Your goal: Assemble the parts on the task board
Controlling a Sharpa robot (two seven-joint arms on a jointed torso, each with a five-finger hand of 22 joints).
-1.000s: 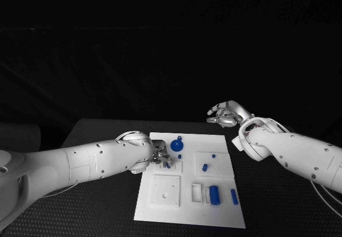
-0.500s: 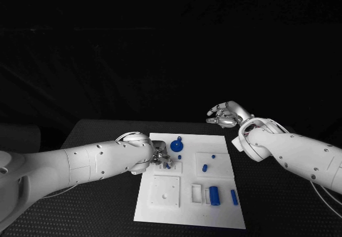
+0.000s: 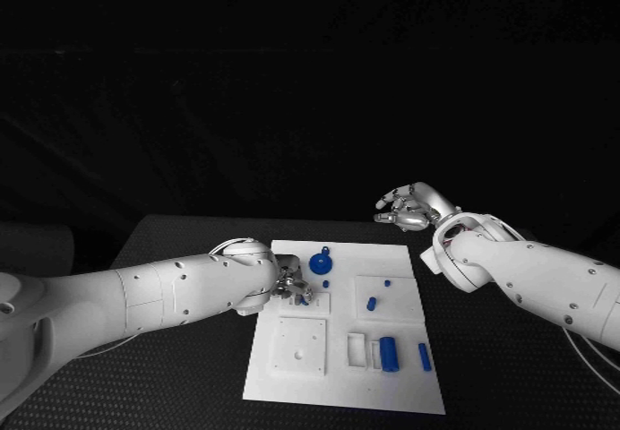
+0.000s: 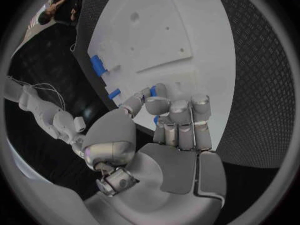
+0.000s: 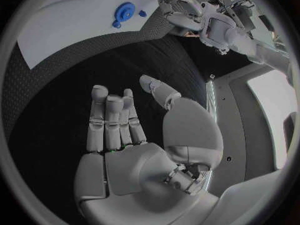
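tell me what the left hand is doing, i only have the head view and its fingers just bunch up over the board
observer: In the left wrist view the left hand has its fingers curled in toward the thumb. A bit of a small blue part shows between them, so it looks pinched.
operator: ok and is the right hand carrying anything, i only see its back
observer: No. The right wrist view shows the right hand with a bare palm and the thumb apart from the fingers. It is over the black table, off the task board.
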